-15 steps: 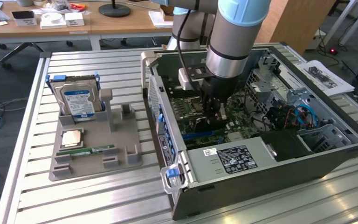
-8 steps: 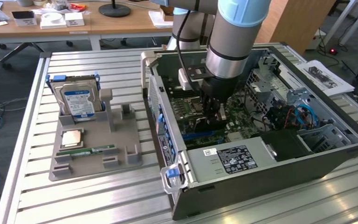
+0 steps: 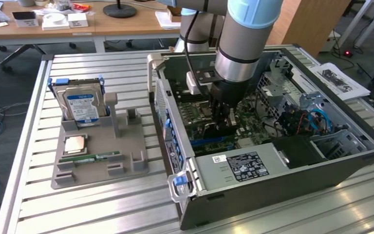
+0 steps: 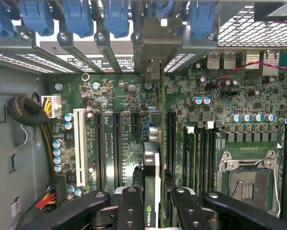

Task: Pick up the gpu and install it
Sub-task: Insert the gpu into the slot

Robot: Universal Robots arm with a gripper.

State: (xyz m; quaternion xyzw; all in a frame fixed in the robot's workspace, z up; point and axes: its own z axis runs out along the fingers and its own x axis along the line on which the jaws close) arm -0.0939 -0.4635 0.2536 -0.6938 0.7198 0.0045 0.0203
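We see the tool [image 4: 155, 211] clamped on the gpu [image 4: 151, 167], the card edge-on between its jaws, just above the motherboard [image 4: 114, 96].

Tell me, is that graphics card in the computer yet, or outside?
The gpu is inside the open case, held edge-on by the gripper over the motherboard. Seated in its slot: cannot tell.

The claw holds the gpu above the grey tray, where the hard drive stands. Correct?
No: the claw holds the gpu above the motherboard inside the computer case, per the wrist view. The hard drive does stand in the grey tray.
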